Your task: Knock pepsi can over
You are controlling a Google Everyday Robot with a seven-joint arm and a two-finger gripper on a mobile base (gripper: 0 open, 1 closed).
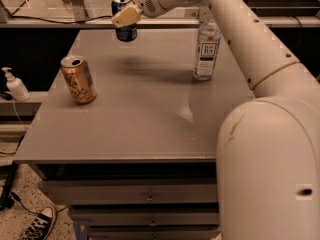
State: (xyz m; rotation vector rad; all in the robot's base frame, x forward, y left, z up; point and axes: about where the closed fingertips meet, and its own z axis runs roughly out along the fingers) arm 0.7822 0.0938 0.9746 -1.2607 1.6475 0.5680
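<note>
The pepsi can (125, 30), dark blue with a silver top, is held upright above the far part of the grey table (135, 109). My gripper (126, 16) reaches across from the right and sits right in front of the can's upper half, covering part of it. It is shut on the can and holds it off the table.
An orange-gold can (78, 79) stands upright at the table's left side. A clear plastic bottle (206, 48) stands at the right, just behind my arm. A white pump bottle (14, 84) sits off the table at the left. A sneaker (35, 226) lies on the floor.
</note>
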